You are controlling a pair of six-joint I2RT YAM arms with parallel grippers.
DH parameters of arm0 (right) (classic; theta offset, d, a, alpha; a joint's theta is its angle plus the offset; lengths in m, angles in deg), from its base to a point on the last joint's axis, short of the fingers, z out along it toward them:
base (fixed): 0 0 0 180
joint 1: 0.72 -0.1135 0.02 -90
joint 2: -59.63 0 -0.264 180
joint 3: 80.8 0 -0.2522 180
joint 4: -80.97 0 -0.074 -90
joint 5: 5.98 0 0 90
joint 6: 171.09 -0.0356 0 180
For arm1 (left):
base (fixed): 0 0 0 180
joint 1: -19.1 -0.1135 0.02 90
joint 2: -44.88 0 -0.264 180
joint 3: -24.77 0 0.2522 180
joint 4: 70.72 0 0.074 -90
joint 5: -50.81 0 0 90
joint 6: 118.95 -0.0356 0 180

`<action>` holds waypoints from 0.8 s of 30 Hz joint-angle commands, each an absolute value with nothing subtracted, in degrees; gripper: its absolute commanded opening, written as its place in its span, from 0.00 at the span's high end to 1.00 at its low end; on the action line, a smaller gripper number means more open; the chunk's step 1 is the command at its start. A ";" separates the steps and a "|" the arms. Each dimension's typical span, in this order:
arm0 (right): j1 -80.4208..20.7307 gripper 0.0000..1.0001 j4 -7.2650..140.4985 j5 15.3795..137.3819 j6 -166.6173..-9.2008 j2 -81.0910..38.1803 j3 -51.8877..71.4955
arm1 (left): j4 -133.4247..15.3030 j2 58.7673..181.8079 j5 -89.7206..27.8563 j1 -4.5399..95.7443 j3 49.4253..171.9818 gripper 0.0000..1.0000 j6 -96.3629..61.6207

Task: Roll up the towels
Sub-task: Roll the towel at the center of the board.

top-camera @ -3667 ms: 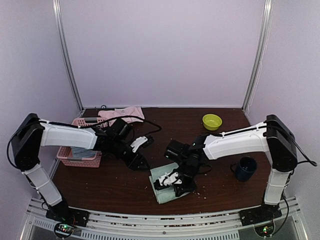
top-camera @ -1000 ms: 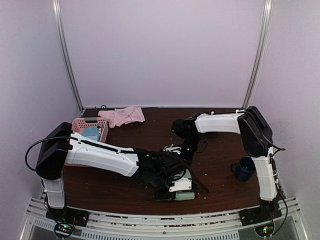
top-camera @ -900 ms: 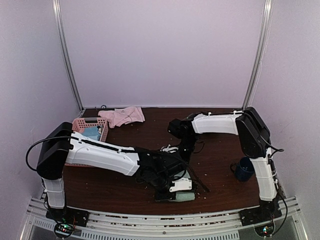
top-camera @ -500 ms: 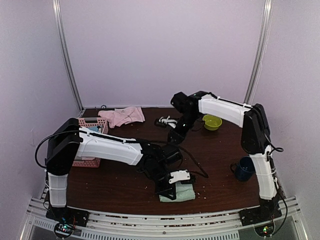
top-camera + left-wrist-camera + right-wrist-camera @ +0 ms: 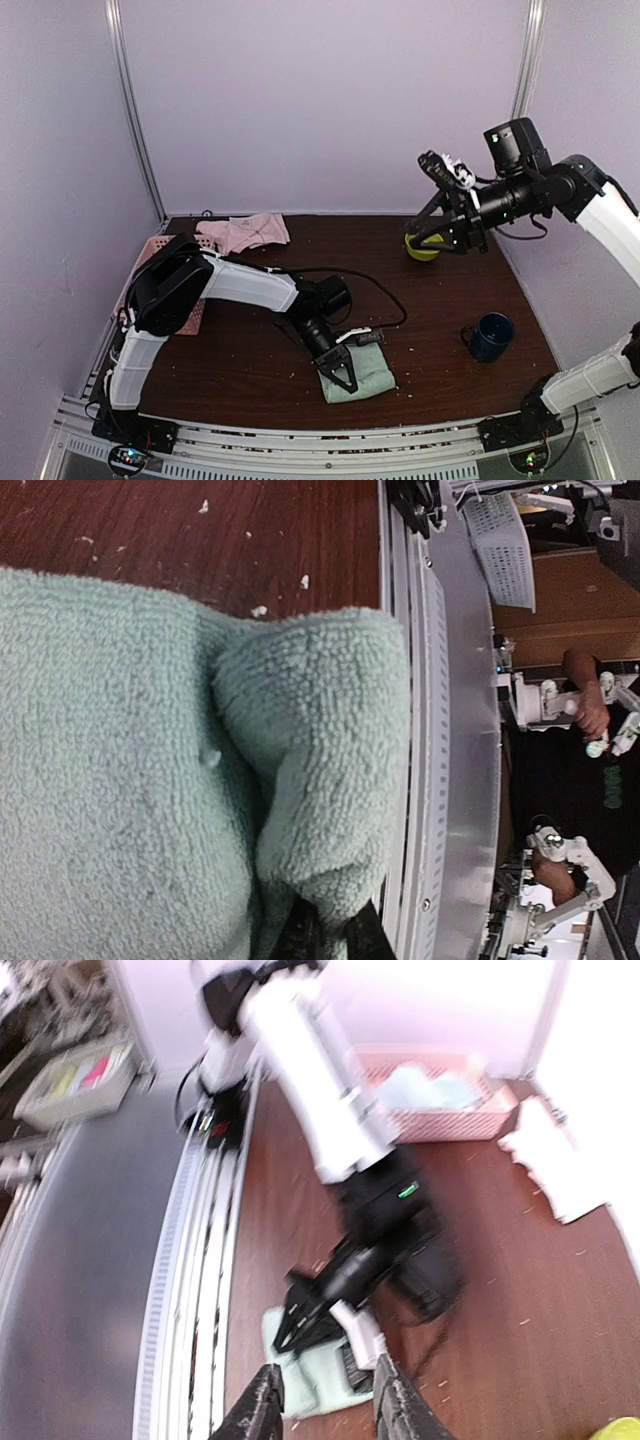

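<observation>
The sage green towel (image 5: 368, 372) lies bunched near the table's front edge, and also shows in the right wrist view (image 5: 318, 1378). My left gripper (image 5: 345, 377) rests on its left part. In the left wrist view the gripper (image 5: 330, 938) is shut on a raised fold of the green towel (image 5: 310, 730). The pale pink towel (image 5: 245, 230) lies crumpled at the back left, also seen from the right wrist (image 5: 555, 1160). My right gripper (image 5: 440, 235) is open and empty, raised high above the back right; its fingertips (image 5: 264, 1400) frame the view.
A pink basket (image 5: 135, 290) holding blue-grey towels (image 5: 430, 1088) stands at the left, partly behind my left arm. A yellow-green bowl (image 5: 424, 246) sits at the back right and a dark blue mug (image 5: 492, 335) at the right. The table's metal front rail (image 5: 450, 780) is close to the green towel.
My right arm has swung up and to the right, off the table. My left gripper has shifted onto the green towel, which now lies a little further right.
</observation>
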State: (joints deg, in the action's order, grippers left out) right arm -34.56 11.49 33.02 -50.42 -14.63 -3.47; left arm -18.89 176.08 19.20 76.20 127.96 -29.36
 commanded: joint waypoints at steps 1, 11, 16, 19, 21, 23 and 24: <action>-41.09 0.68 5.99 39.22 -38.61 -14.68 8.04 | -16.62 181.57 18.96 76.09 127.61 1.00 -26.19; -58.17 0.61 18.67 54.70 -40.95 -18.40 24.65 | -17.67 182.35 17.91 75.40 126.85 1.00 -25.28; -65.18 0.58 28.85 65.37 -44.98 -21.65 30.16 | -17.76 181.58 17.25 75.33 125.82 1.00 -25.45; -67.41 0.56 33.38 70.06 -45.74 -23.76 32.56 | -17.76 181.55 16.85 75.27 125.89 1.00 -25.55; -68.45 0.55 35.77 72.42 -46.29 -25.08 33.41 | -17.77 181.55 16.71 75.26 126.00 1.00 -25.60; -69.36 0.53 37.27 74.10 -46.70 -25.81 33.94 | -17.84 181.55 16.73 75.26 125.94 1.00 -25.63; -69.98 0.52 37.94 75.04 -46.85 -25.96 34.18 | -17.85 181.55 16.76 75.26 125.90 1.00 -25.68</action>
State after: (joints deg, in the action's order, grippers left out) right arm -68.29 30.96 67.38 -44.98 -25.39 33.45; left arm -19.66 178.53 25.12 75.13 128.31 -25.84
